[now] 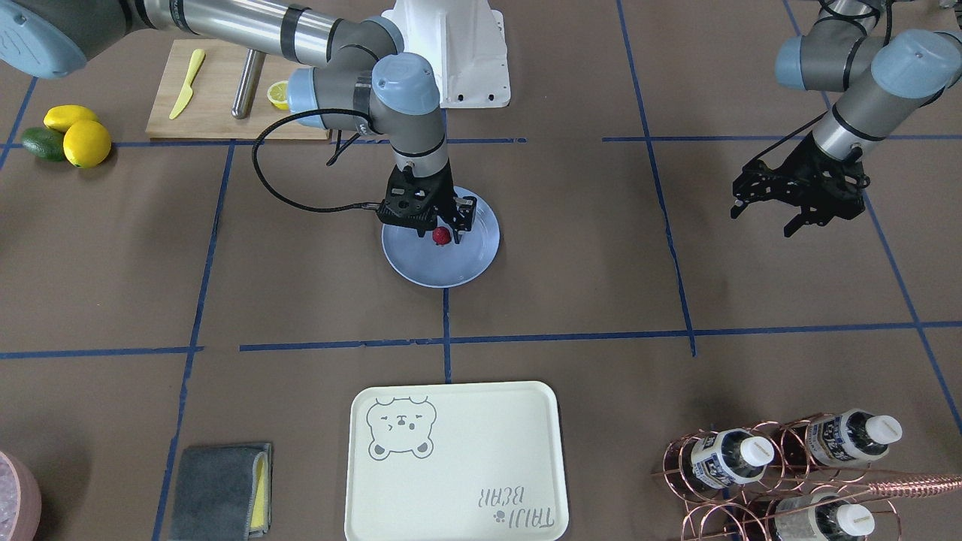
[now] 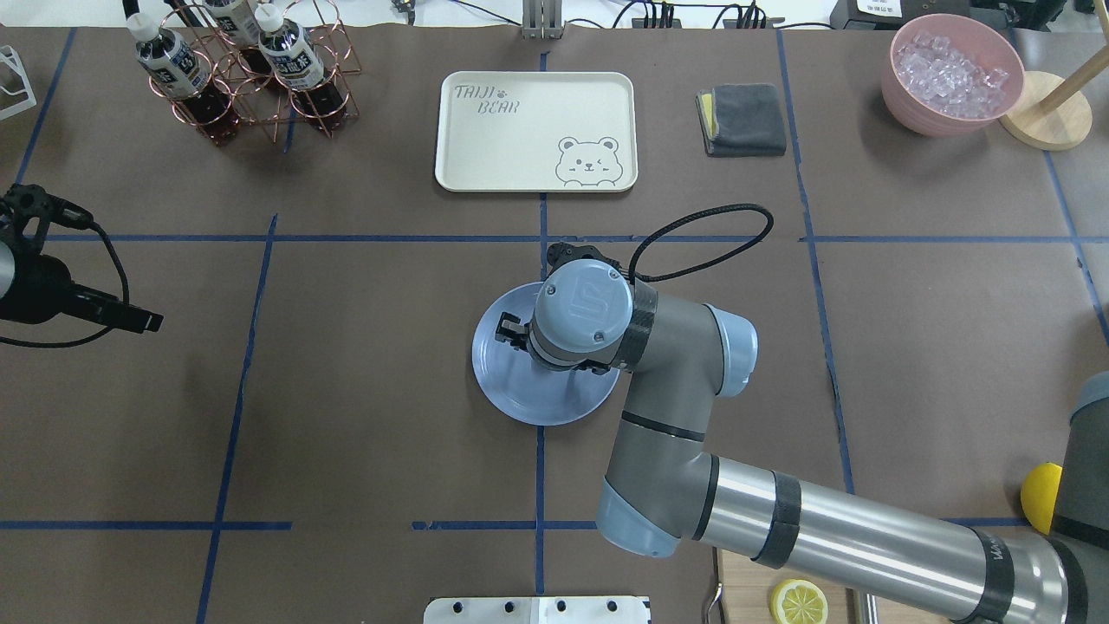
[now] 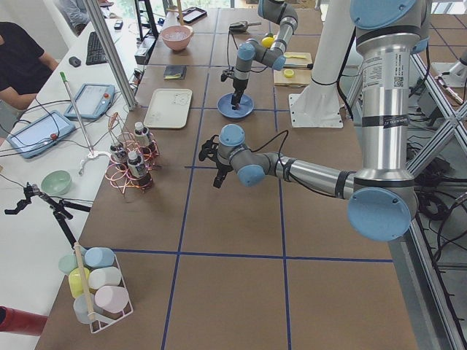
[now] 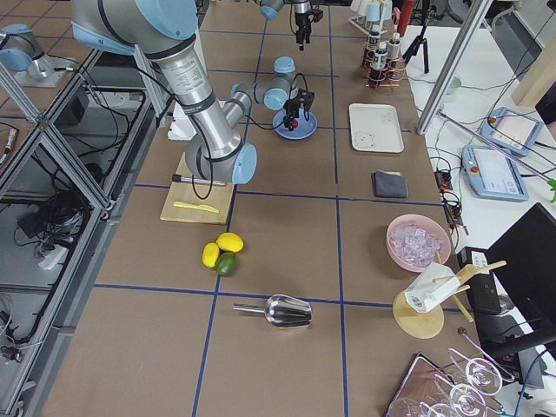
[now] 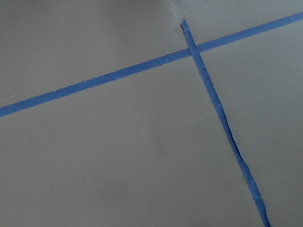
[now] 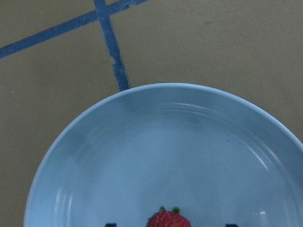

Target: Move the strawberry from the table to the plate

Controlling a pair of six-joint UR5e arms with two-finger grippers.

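Observation:
The small red strawberry lies on the light-blue plate near the middle of the brown-paper table. My right gripper points straight down over the plate, open, with a finger on either side of the berry. In the right wrist view the strawberry sits at the bottom edge on the plate, and the two dark fingertips stand well clear of it. From overhead my right wrist hides the berry and covers part of the plate. My left gripper hangs open and empty above bare table, far from the plate.
A cream bear tray and a copper bottle rack stand at the operators' edge, beside a grey cloth. A cutting board with a yellow knife, two lemons and an avocado lie on my right.

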